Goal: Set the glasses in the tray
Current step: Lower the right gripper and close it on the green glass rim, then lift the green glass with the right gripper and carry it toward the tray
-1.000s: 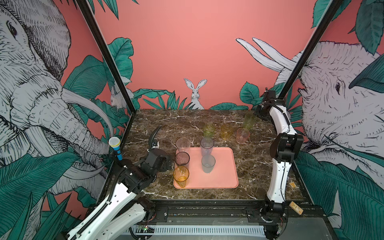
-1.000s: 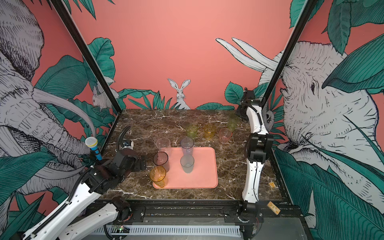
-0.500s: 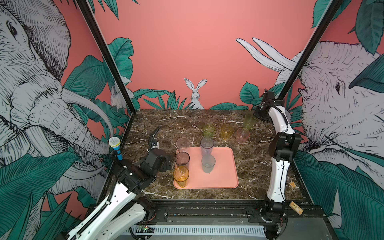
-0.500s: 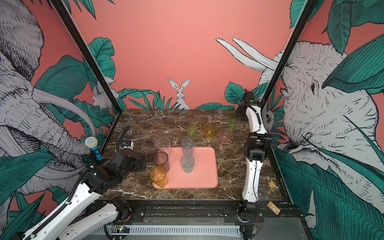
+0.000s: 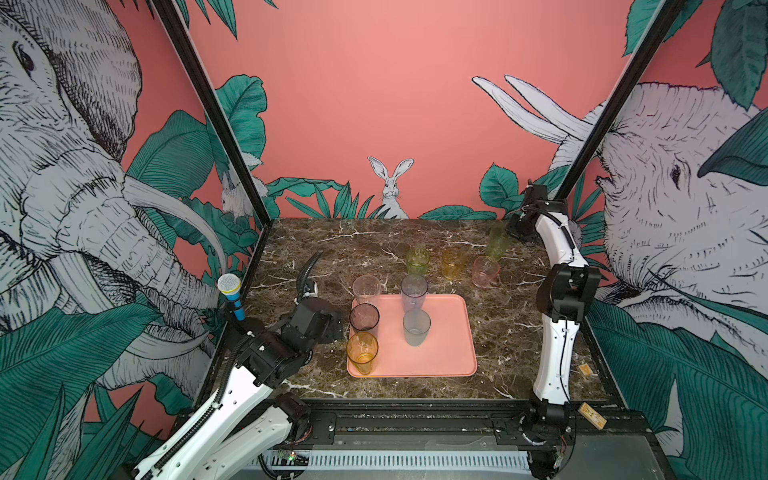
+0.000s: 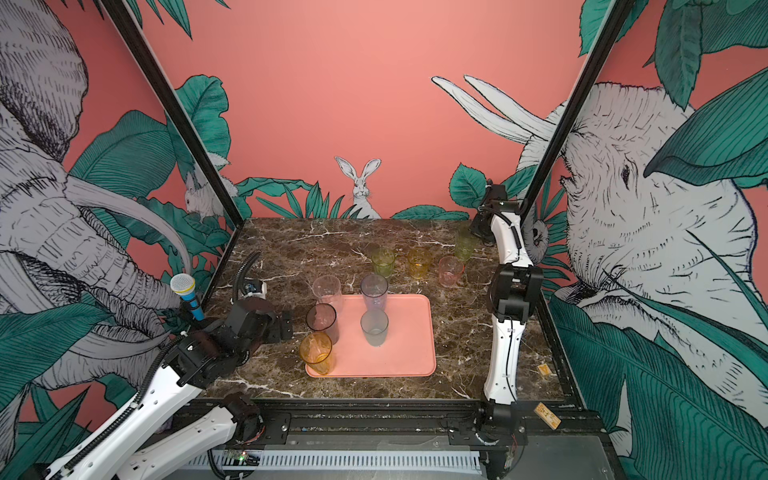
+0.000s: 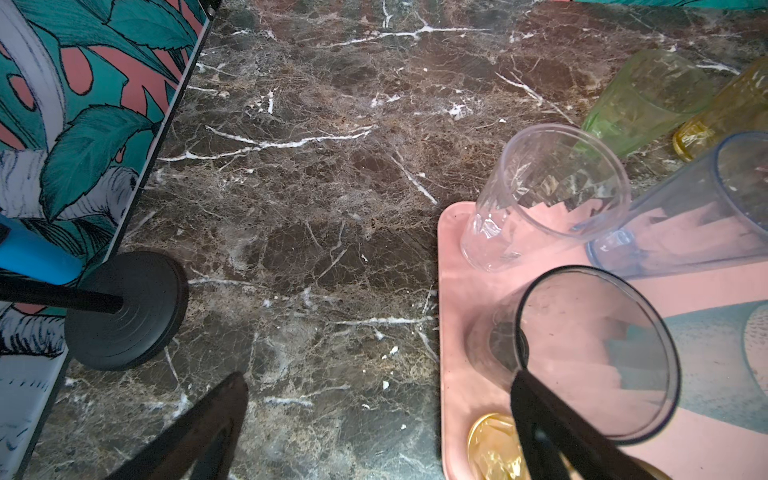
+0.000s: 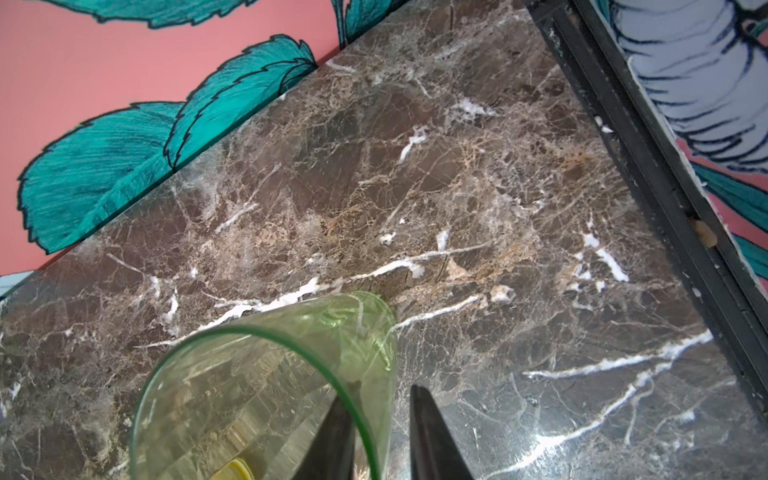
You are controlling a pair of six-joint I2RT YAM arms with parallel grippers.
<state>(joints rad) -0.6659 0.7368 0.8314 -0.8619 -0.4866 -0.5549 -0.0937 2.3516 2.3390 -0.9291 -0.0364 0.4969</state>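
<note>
your right gripper (image 8: 380, 419) straddles the wall of the tall green glass (image 8: 266, 386) at the table's far right, one finger inside, one outside, with a gap still showing. your left gripper (image 7: 374, 415) hangs wide apart beside the tray (image 5: 449, 332), which holds five glasses.

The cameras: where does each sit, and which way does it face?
Top views: high in front, looking down at tray and both arms.
Left wrist: on the left arm, facing the tray's corner; open left pincer shows.
Right wrist: on the right arm, facing the tall green glass; right pincer straddles its wall.
Shared: smoky glass, left wrist and top views.
</note>
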